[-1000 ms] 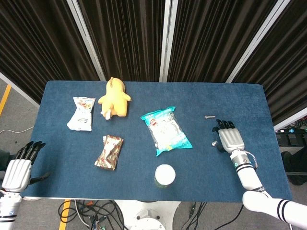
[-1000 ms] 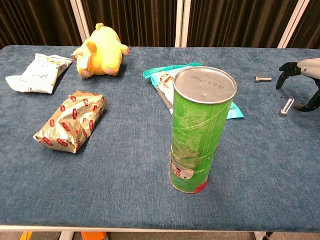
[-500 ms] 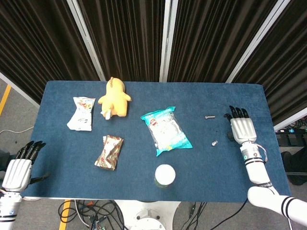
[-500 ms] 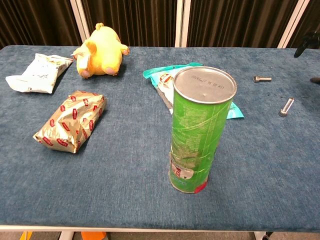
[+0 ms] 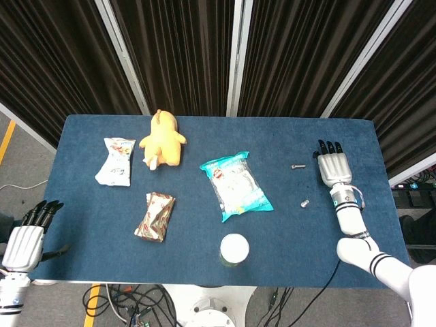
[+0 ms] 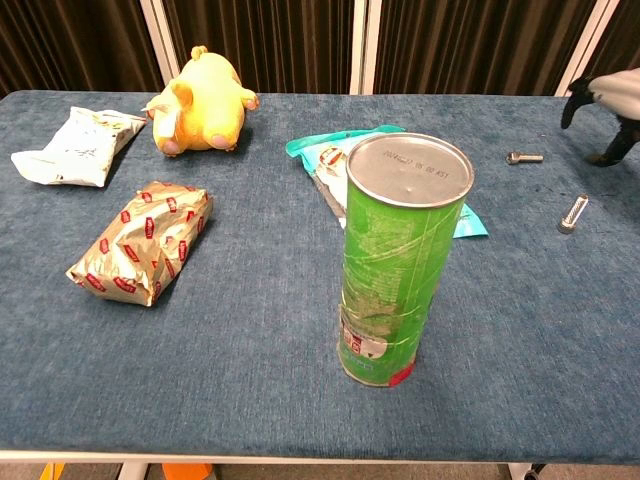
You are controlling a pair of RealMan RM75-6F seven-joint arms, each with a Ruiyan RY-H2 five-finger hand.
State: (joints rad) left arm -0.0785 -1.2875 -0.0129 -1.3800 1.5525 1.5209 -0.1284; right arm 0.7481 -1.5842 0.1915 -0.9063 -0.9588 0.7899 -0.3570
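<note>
The right hand (image 5: 333, 167), flat, fingers spread and empty, has moved off the near bolt (image 5: 304, 202) toward the far bolt (image 5: 296, 166); left hand (image 5: 27, 240) idles open off the worktop (image 5: 191, 252).

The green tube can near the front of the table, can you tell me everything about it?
The green tube can is a tall round canister standing upright near the front edge of the blue table. Its flat top is silvery and looks like foil or metal, with small printed numbers. The side is shiny green, a bit scuffed, with a label and a red patch near the bottom. Neither hand touches it; only the table does.
</note>
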